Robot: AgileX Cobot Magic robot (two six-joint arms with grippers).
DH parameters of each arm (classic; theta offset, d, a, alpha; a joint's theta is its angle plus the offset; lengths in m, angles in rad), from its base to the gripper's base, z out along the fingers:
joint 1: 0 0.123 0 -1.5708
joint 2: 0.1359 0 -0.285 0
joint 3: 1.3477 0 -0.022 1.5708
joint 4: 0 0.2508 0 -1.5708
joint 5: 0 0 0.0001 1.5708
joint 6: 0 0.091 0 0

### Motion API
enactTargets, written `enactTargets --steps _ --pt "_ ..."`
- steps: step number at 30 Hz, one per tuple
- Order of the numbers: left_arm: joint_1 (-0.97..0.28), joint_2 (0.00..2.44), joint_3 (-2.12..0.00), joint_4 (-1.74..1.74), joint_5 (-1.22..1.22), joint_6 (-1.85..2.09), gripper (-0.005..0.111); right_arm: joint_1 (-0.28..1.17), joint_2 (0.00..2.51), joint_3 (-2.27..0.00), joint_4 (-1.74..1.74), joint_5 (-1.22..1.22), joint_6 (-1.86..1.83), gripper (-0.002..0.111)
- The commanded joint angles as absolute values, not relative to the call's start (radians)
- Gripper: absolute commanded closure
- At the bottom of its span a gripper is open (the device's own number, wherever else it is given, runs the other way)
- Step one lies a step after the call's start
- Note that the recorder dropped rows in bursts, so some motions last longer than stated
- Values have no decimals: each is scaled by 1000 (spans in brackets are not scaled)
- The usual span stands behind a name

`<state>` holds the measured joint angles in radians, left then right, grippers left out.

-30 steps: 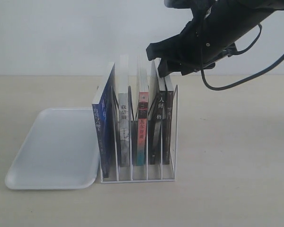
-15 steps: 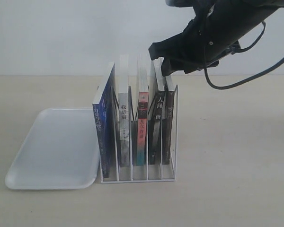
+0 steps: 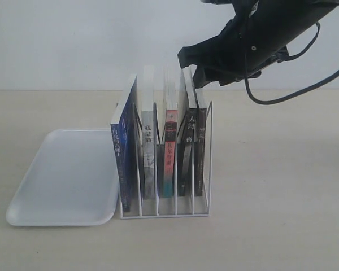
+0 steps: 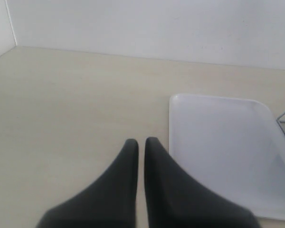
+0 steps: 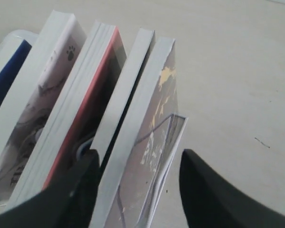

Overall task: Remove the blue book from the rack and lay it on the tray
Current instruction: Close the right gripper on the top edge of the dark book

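exterior view: right claw [image 3: 196, 82] wide above the rack [image 3: 209, 169], slightly higher than before

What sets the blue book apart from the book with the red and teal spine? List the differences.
Spine: the blue book is dark blue; the red-and-teal book is red above, teal below.
Place: the blue book fills the rack's end slot beside the tray; the red-and-teal book sits mid-rack.
Pose: the blue book leans; the red-and-teal book stands about upright.
Both stand spine-out in the rack.
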<state>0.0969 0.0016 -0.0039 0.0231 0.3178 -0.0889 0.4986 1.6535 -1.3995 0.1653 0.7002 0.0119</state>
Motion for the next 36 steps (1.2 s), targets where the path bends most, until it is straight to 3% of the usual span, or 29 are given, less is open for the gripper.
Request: enactTargets --steps 1,31,36 --pt "91 0 0 24 318 -97 103 499 1650 -1397 173 676 16 59" --pt "91 0 0 24 318 -97 103 499 1699 -1397 165 693 22 62" --pt "91 0 0 24 318 -97 103 499 1699 -1397 149 705 22 74"
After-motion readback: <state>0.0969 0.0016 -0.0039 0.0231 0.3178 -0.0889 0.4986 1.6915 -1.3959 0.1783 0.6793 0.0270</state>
